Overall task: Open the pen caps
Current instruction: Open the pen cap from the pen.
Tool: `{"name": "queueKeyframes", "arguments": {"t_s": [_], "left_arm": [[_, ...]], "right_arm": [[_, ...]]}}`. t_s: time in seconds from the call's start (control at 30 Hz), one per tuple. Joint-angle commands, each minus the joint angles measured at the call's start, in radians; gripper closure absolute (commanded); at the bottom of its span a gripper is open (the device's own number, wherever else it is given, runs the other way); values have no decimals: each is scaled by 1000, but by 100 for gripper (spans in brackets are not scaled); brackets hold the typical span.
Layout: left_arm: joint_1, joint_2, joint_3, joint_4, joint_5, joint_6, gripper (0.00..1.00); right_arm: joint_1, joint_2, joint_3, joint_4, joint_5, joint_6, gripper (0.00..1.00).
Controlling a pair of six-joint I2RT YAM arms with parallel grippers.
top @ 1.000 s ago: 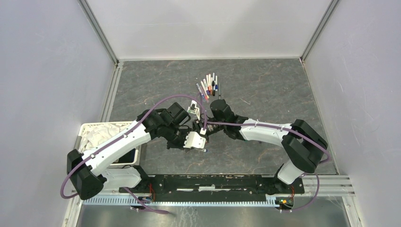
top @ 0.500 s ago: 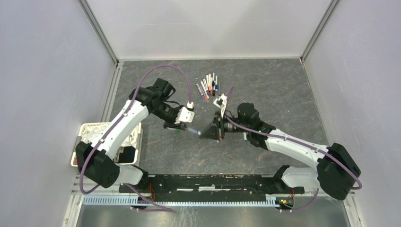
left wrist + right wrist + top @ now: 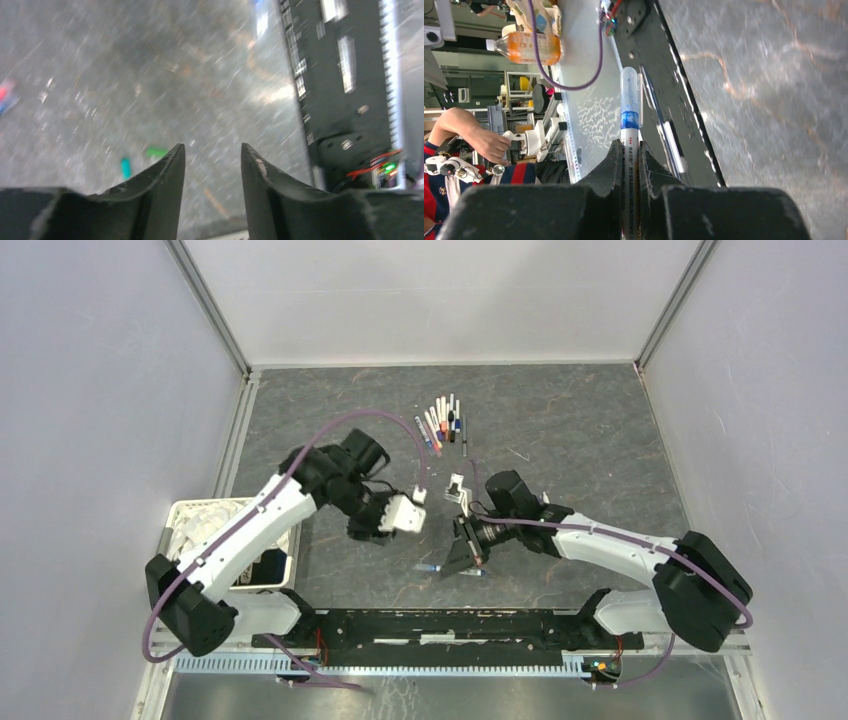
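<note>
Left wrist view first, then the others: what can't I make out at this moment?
Left wrist: motion blur smears the table; the green cap and teal cap show no detail, and a red-blue thing is cut by the left edge.
Right wrist: the right gripper covers the lower barrel of the pen in its jaws.
Top external: the pen cluster is too small to tell capped from uncapped.

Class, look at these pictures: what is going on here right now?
Pen uncapping is under way. The right pincer is shut on a slim white pen with a blue band. The left pincer stands open and empty near a small green plastic cap. More white pens lie fanned farther back.
</note>
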Motion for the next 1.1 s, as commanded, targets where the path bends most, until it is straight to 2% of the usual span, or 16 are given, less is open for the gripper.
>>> {"name": "queueKeyframes", "arguments": {"t_s": [0.0, 0.03, 0.17, 0.2, 0.23, 0.4, 0.6, 0.7, 0.8, 0.87, 0.9, 1.07], "left_arm": [[-153, -83, -57, 92, 45, -222, 34], [-170, -90, -71, 109, 41, -233, 29], [-216, -87, -99, 159, 9, -266, 27], [-224, -84, -99, 169, 2, -269, 20], [-234, -80, -99, 185, -12, -277, 18], [-271, -53, -103, 232, -91, -287, 22], [-309, -27, -126, 248, -129, -296, 37], [-320, -21, -126, 256, -151, -298, 51], [-322, -19, -124, 256, -174, -290, 71], [-321, -16, -124, 256, -198, -283, 91], [-322, -14, -124, 256, -209, -282, 97], [-322, -23, -140, 250, -267, -263, 98]], "right_arm": [[16, 63, 112, 151, -27, 53, 100], [18, 77, 119, 183, -28, 79, 100], [37, 144, 164, 284, -34, 143, 100], [42, 160, 178, 292, -35, 148, 100], [44, 176, 192, 300, -37, 154, 100], [49, 210, 223, 339, -38, 186, 100], [49, 235, 226, 391, -31, 227, 100], [49, 241, 225, 399, -31, 231, 100], [50, 243, 228, 383, -30, 220, 100], [49, 243, 228, 365, -28, 209, 100], [48, 242, 227, 356, -27, 201, 100], [47, 229, 215, 335, -29, 180, 100]]}}
